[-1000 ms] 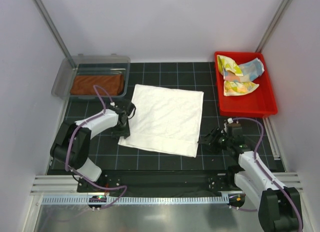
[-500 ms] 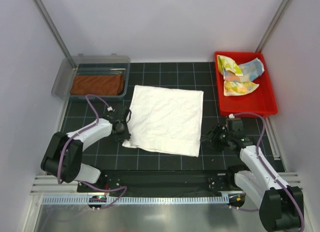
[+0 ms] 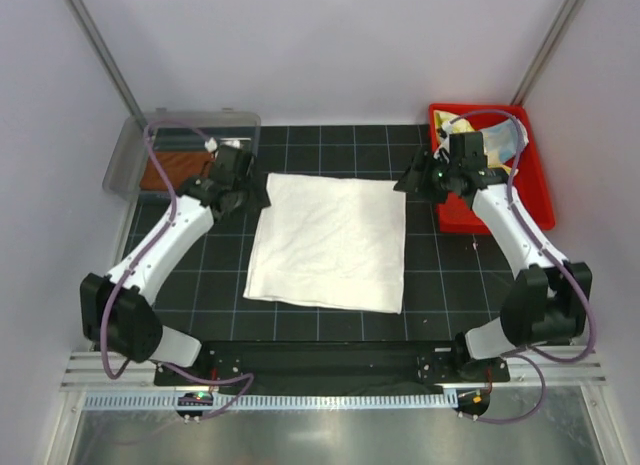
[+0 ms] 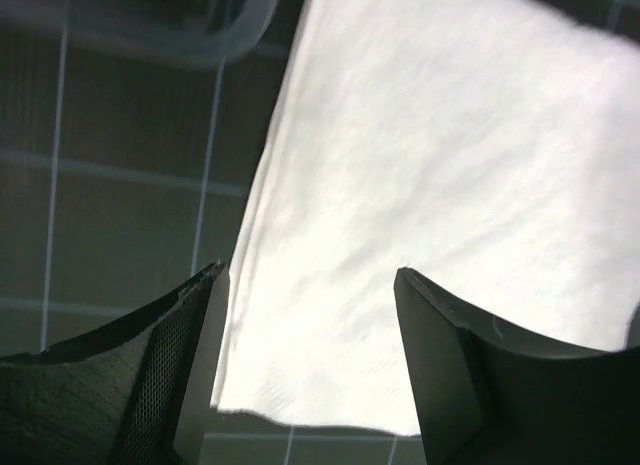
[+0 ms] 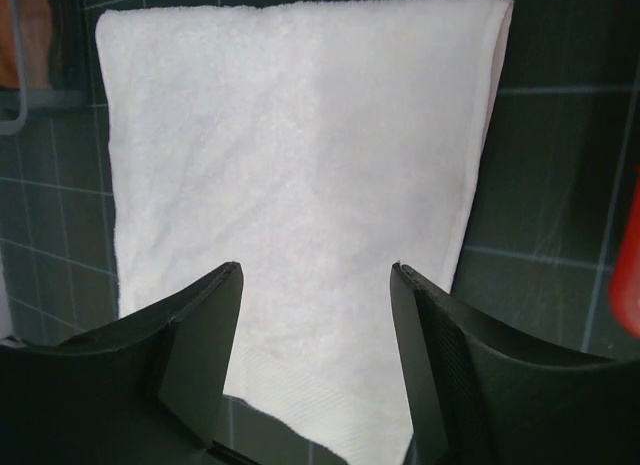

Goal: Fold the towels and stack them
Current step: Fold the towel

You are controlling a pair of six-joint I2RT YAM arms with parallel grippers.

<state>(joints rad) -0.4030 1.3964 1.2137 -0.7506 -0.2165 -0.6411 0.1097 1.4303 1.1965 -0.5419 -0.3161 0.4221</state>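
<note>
I see the white towel [image 3: 328,243] lying flat in the middle of the dark gridded worktop [image 3: 200,275]. Both arms reach to its far side. The left gripper [image 3: 248,192] hangs just at the far left corner of this towel. In the left wrist view its jaws stand apart with nothing between them, and only the towel edge shows below, so it is released. The right gripper [image 3: 412,179] hangs just at the far right corner. In the right wrist view its jaws are also apart and hold nothing, with the white towel under them and a doubled edge along the towel's side. The fingertips do not touch the cloth.

At the far left stands a clear bin [image 3: 125,160] with the rust-brown towel [image 3: 170,168] inside, partly hidden by the left arm. At the far right stands a red tray [image 3: 450,220] holding the crumpled patterned towels [image 3: 505,138], partly hidden by the right arm.
</note>
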